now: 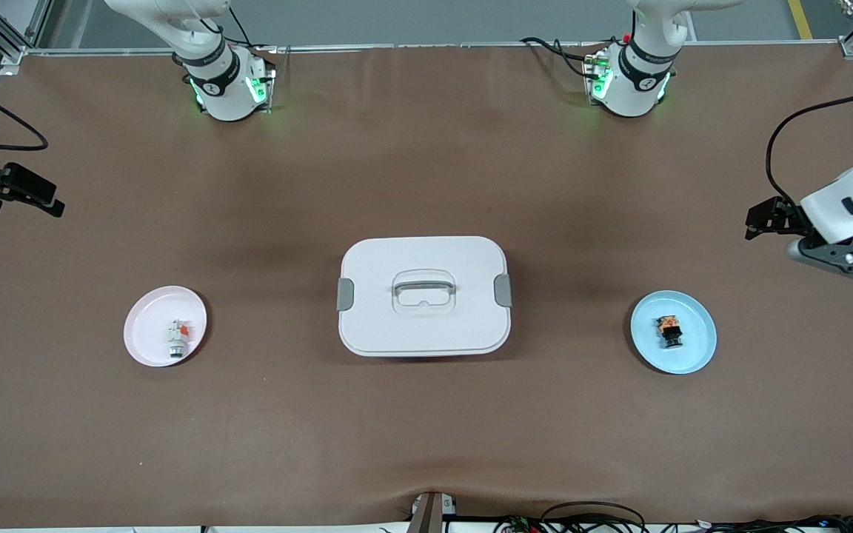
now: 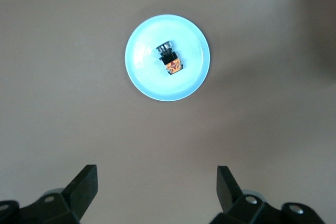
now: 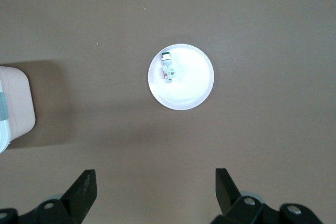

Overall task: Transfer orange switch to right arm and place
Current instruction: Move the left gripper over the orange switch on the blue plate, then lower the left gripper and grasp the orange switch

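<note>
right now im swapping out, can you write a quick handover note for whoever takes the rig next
Left gripper: open, empty, up in the air at the left arm's end of the table, above the blue plate.
Right gripper: open, empty, above the pink plate.
Orange switch: lying on the blue plate, untouched.
White-grey part with the red tab: on the pink plate.
White lidded box: mid-table between the plates, lid on.
Done: nothing yet.
Left: left gripper picks the switch, hands it to the right gripper, right places it.
</note>
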### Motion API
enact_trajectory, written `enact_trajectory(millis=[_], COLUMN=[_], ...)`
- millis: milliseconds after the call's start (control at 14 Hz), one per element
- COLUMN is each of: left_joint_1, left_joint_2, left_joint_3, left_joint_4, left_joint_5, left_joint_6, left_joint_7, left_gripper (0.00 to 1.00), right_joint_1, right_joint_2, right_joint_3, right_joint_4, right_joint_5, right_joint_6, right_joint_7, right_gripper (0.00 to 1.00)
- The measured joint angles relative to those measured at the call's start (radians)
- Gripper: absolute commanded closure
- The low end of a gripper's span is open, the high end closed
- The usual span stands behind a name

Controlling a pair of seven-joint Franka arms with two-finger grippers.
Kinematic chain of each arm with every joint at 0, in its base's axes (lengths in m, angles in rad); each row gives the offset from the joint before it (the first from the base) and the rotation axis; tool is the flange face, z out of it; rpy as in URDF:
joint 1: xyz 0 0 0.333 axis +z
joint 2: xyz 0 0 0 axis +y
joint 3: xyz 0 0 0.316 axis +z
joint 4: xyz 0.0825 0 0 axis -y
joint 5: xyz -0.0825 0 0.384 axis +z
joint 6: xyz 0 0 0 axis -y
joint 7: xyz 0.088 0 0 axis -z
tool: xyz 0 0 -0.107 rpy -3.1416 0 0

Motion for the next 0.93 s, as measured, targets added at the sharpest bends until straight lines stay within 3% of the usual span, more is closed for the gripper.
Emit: enact_trajectory(millis=[570, 926], left_joint_1=[0.03, 0.025], left_joint_2=[0.244, 0.34], left_joint_3=[-0.001, -0.009], left_joint_4=[-0.015, -0.013], left_joint_5=[0.0, 0.0], left_joint_6=[0.321, 0.449], left_joint_7=[0.436, 0.615], left_gripper=[0.0, 0.0], right_joint_1=[0.0, 0.0], right_joint_2=[0.0, 0.0], right_joint_3=[-0.001, -0.002], right_joint_4=[-0.002, -0.003], right_joint_5=[0.0, 0.0], right_joint_6=[0.002, 0.002], right_joint_7=[0.0, 0.0], right_gripper=[0.0, 0.0])
